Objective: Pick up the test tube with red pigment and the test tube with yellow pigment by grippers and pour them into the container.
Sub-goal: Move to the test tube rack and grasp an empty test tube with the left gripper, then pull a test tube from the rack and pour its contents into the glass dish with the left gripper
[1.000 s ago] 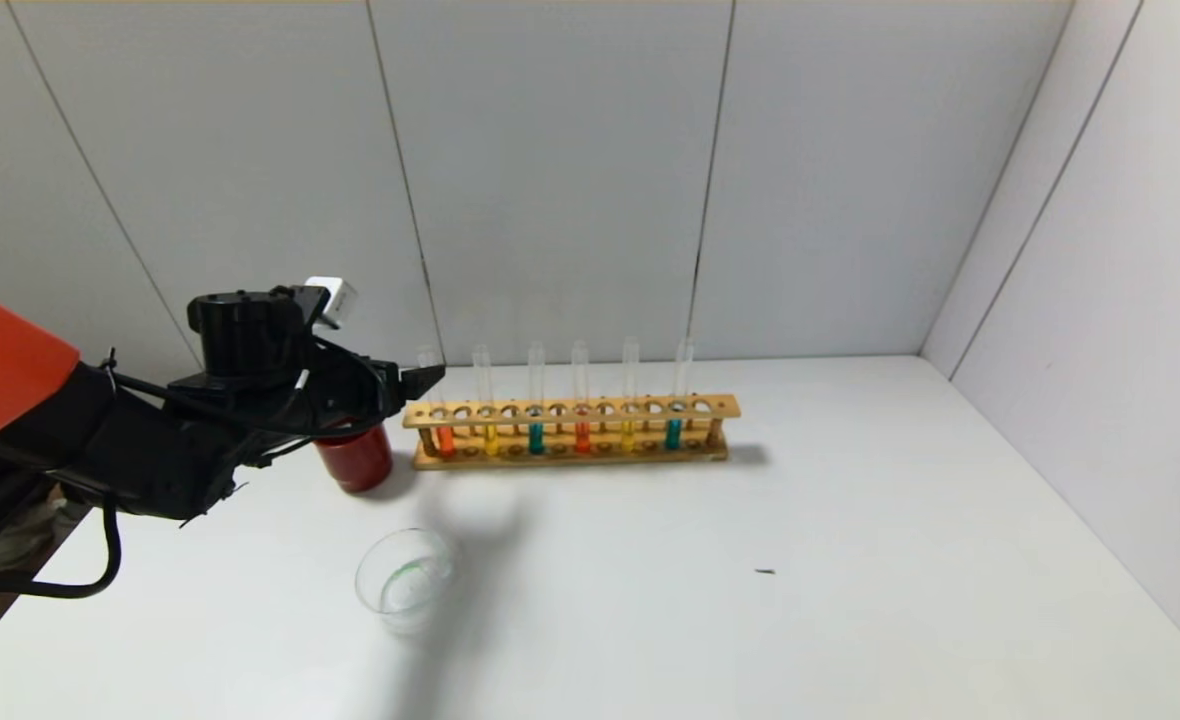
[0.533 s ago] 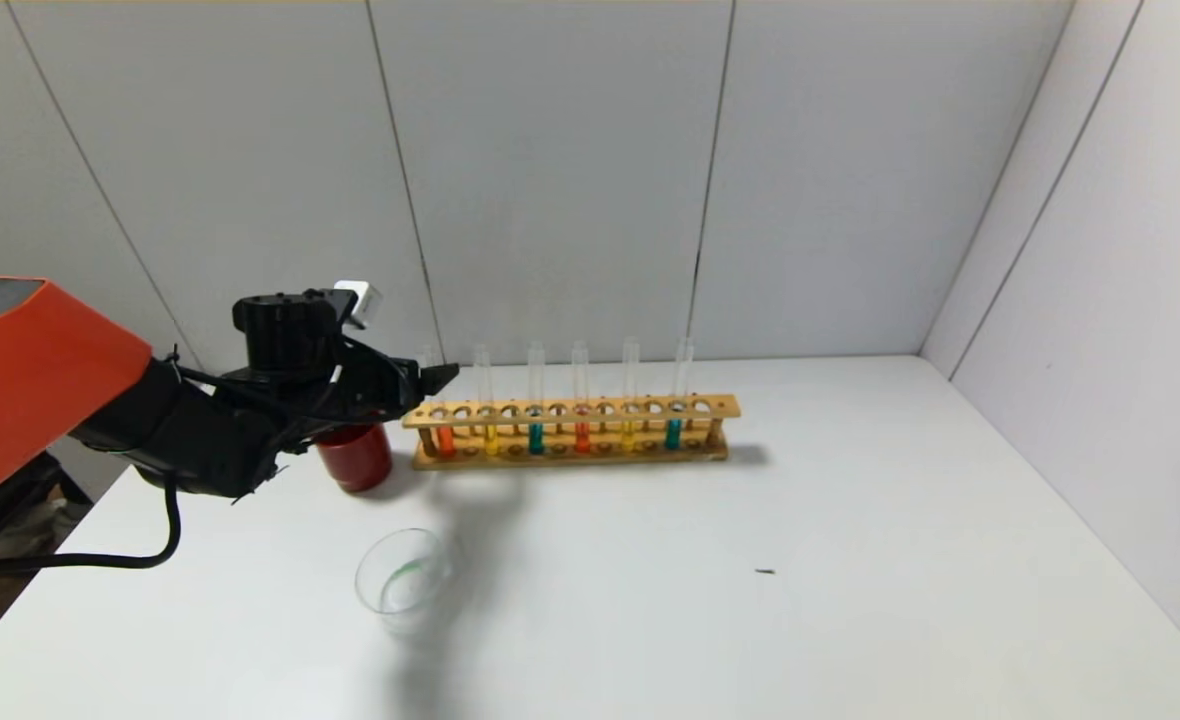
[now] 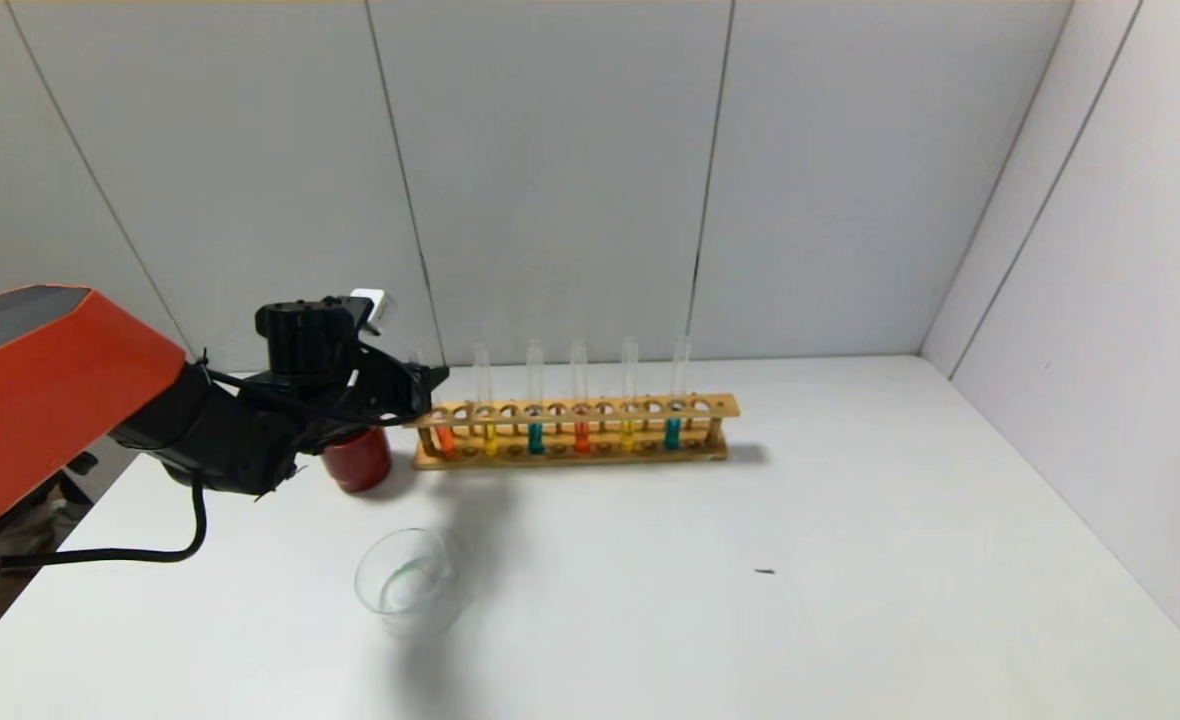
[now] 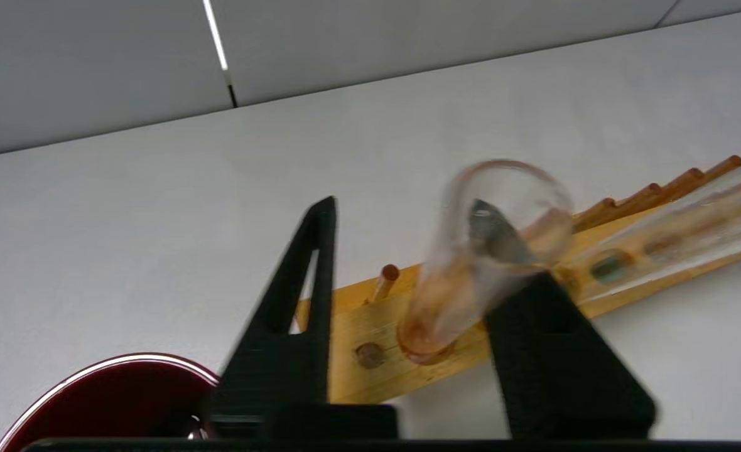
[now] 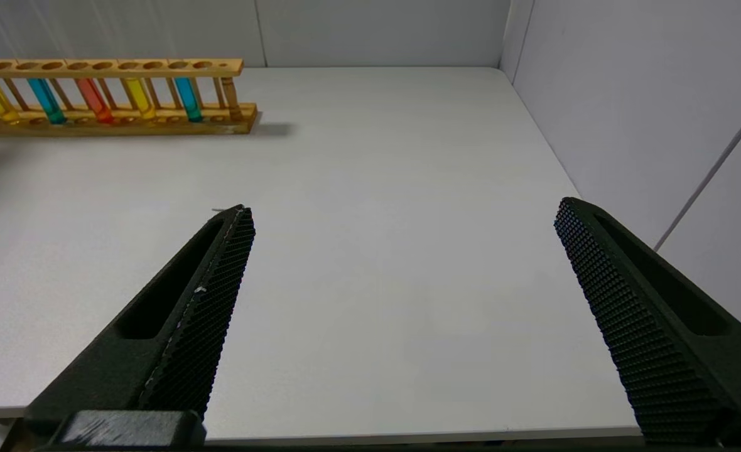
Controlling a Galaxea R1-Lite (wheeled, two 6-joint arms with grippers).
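Grasp step: my left gripper [image 4: 402,251] was closing around the test tube with red pigment [image 4: 471,263], not yet clamped, tube seated at the rack [image 3: 570,432] left end; next, squeeze and lift straight

Rack [image 3: 575,408] is honey-yellow wood, liquids running orange-red [image 3: 445,441], yellow [image 3: 490,440], teal [image 3: 536,438], red [image 3: 581,437], yellow, teal. Cup [image 3: 358,460] is dark red, dish [image 3: 410,582] clear with a green streak, table [image 3: 850,560] plain white.

Orange-shelled left arm [image 3: 40,390], black cabled wrist, small white box [image 3: 370,302].
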